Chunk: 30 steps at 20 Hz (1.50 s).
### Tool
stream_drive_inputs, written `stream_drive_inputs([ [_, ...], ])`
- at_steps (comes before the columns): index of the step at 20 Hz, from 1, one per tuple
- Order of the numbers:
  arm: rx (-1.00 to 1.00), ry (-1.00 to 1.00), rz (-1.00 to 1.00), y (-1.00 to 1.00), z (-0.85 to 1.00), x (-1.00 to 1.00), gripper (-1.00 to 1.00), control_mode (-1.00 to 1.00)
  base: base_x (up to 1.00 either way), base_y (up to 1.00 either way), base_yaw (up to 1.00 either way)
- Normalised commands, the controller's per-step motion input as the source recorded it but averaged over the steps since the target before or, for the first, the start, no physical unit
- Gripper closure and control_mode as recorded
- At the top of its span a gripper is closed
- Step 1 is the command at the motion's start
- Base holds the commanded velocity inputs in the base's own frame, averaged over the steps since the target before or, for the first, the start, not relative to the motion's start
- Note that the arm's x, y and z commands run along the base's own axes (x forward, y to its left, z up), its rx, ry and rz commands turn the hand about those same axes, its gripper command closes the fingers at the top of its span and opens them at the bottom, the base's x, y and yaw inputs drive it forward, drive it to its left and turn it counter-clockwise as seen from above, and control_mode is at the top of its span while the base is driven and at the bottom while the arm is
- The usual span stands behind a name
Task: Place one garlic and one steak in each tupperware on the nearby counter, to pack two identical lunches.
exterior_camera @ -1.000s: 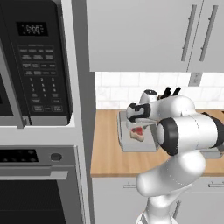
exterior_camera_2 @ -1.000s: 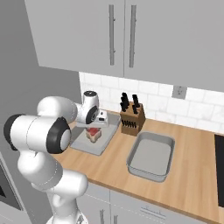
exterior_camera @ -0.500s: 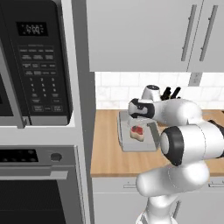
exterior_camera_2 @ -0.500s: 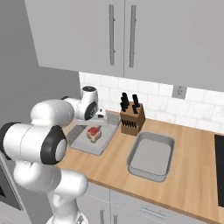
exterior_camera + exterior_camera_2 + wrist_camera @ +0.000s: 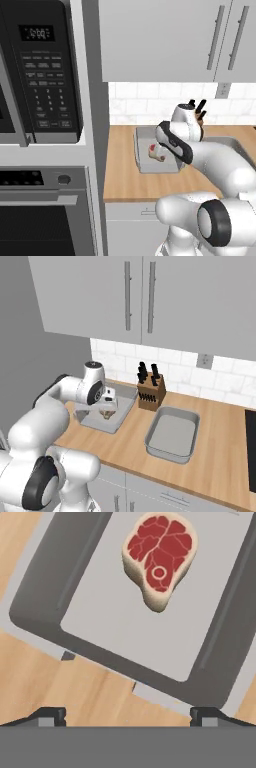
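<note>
Steak (image 5: 159, 554) in tupperware (image 5: 90, 562), below open end effector (image 5: 128, 714)

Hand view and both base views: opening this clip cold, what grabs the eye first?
The raw red steak with its pale fat edge, lying alone in the left grey tupperware on the wooden counter. The white arm bends over that container, the gripper poised above the meat with its jaws apart and nothing between them. To the right, past the knife block, a second tupperware holds nothing.
</note>
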Motion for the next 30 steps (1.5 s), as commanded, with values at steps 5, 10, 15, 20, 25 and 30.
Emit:
stream_drive_inputs([
  [5,0.00,0.00,0.03,0.11,0.14,-0.73,-1.00,-1.00,0.00,0.00,0.00],
  [10,0.00,0.00,0.06,0.27,0.26,-0.82,-1.00,-1.00,0.00,0.00,0.00],
  [15,0.00,0.02,0.02,0.11,0.61,-0.51,-1.00,-1.00,0.00,0.00,0.00],
  [20,0.00,0.08,-0.05,-0.03,0.99,-0.29,-1.00,-1.00,0.00,0.00,0.00],
  [25,0.02,0.10,-0.11,-0.23,0.71,-0.72,-1.00,-1.00,0.00,0.00,0.00],
  [30,0.06,0.11,-0.23,-0.14,0.20,-0.43,-1.00,-1.00,0.00,0.00,0.00],
])
